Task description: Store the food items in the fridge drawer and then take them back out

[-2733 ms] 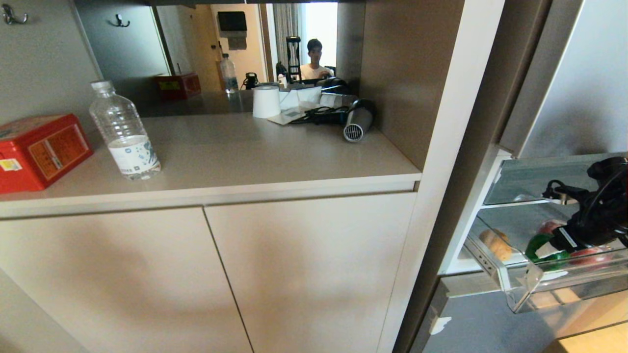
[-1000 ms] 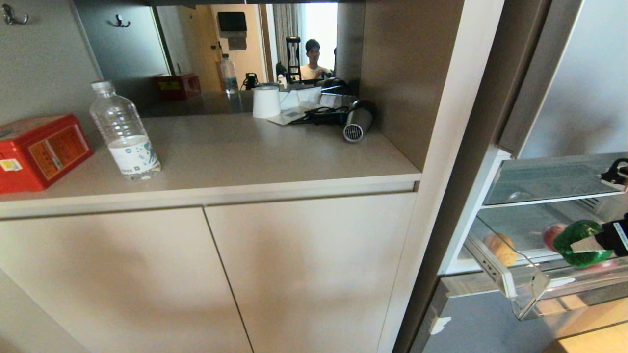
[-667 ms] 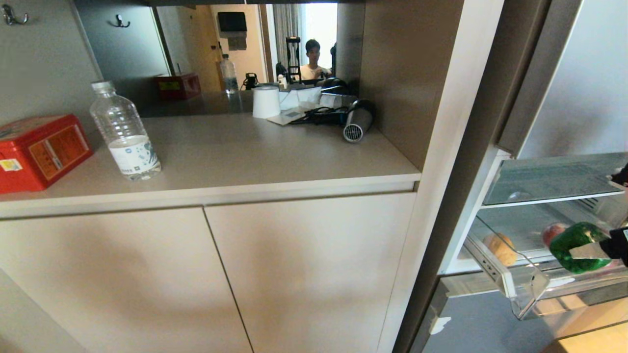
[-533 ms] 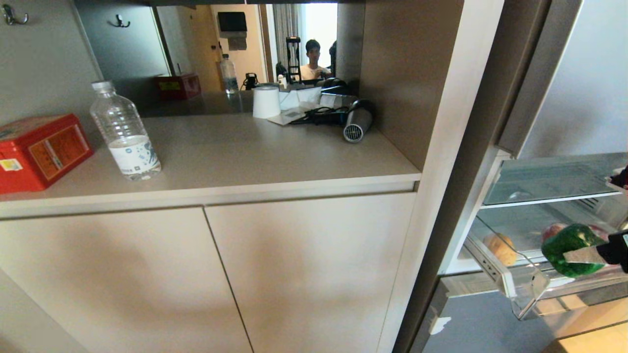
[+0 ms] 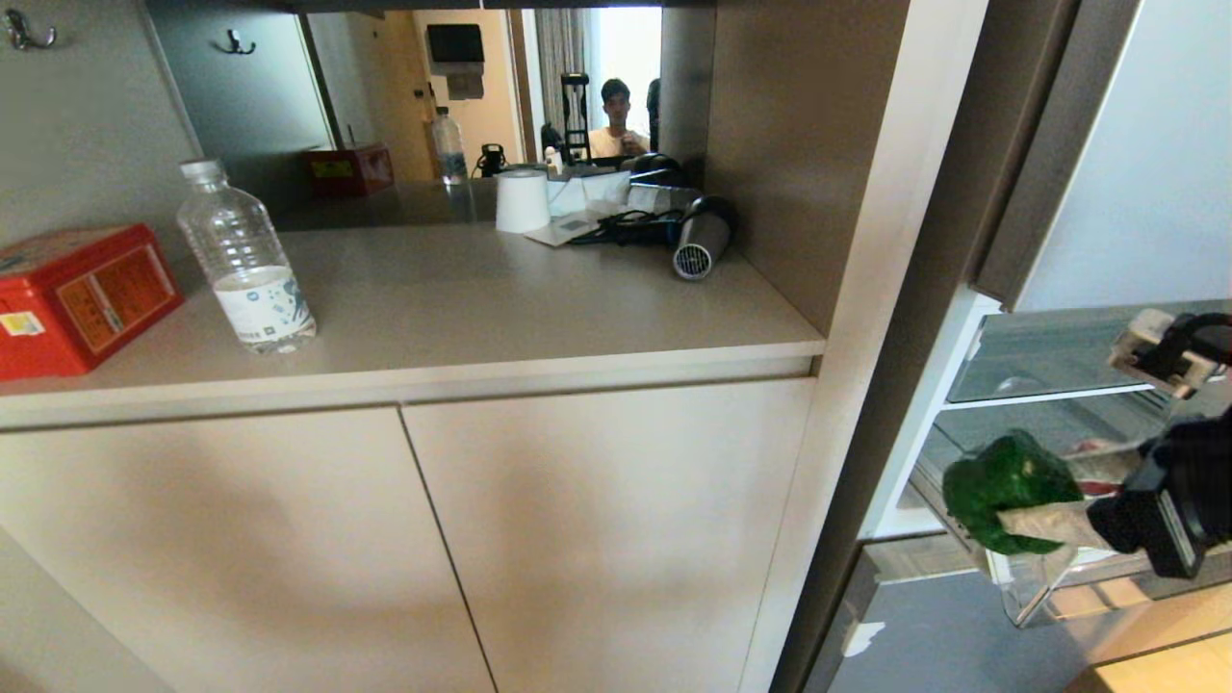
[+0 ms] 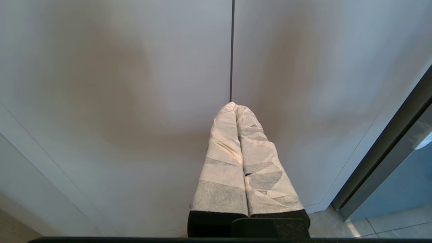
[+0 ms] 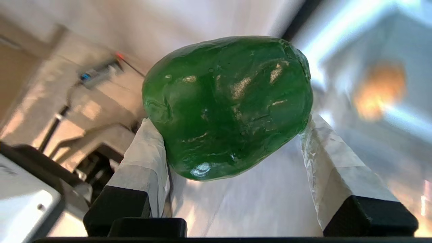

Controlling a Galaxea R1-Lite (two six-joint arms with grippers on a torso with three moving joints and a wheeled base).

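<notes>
Beige cabinet (image 5: 414, 539) fills our view, tabletop (image 5: 500, 308) above it, open fridge at our right. On tabletop we see red box (image 5: 77, 294), water bottle (image 5: 245, 260), hair dryer (image 5: 698, 241). Fridge drawer (image 5: 1044, 577) stands pulled out, low at right. Our right pincer (image 5: 1035, 500) pinches bell pepper (image 5: 1006, 486) between taped fingers (image 7: 324, 162), in air over drawer's front left corner. Potato only blurred tan spot (image 7: 379, 89) beyond pepper in right wrist view. Our left pincer (image 6: 236, 106) pressed together, pointing at cabinet doors.
</notes>
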